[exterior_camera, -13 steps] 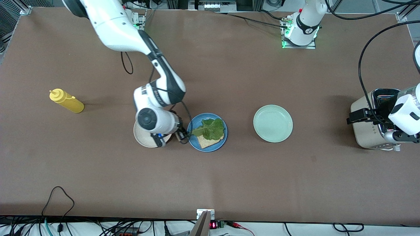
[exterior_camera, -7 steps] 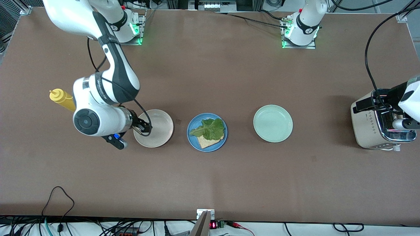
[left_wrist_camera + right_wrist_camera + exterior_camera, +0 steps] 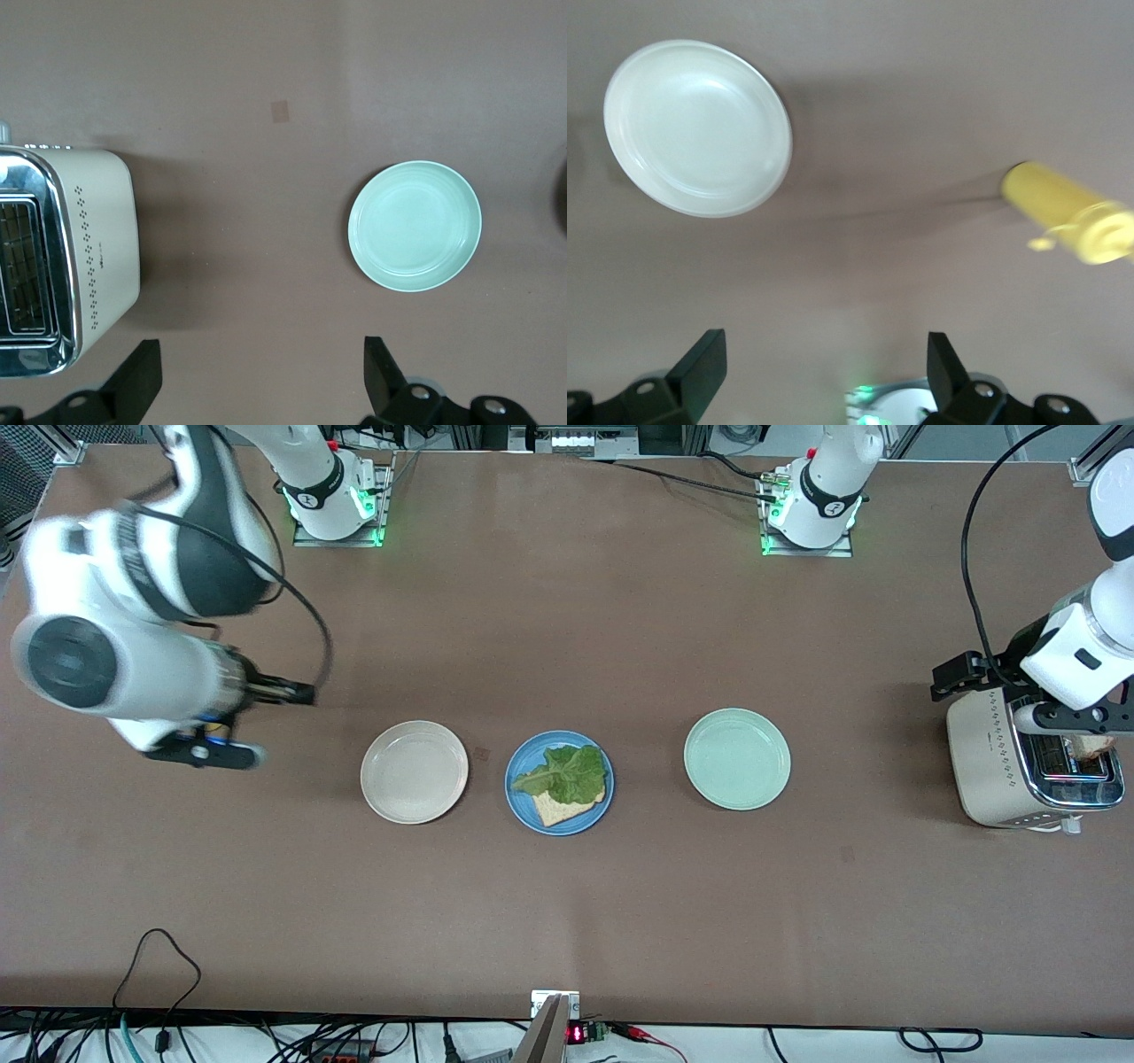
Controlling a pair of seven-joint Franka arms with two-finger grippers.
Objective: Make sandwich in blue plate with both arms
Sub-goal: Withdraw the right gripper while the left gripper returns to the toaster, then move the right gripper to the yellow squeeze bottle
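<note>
The blue plate (image 3: 516,797) sits mid-table between two other plates. On it lies one tan bread slice (image 3: 556,811) with a ruffled green lettuce leaf (image 3: 567,772) on top. A second tan slice (image 3: 1095,746) pokes out of the toaster (image 3: 992,766). My right gripper (image 3: 297,691) (image 3: 824,354) is open and empty, raised high over the table near the cream plate (image 3: 414,771) (image 3: 698,128). My left gripper (image 3: 261,354) is open and empty, up in the air by the toaster (image 3: 89,248).
A pale mint-green plate (image 3: 737,758) (image 3: 415,226) lies bare between the blue plate and the toaster. A yellow squeeze bottle (image 3: 1063,211) lies at the right arm's end of the table, hidden by that arm in the front view. Cables run along the table's near edge.
My right arm has drawn back from the blue plate, past the cream plate, and risen, leaving the lettuce on the bread. My left arm has shifted over the toaster.
</note>
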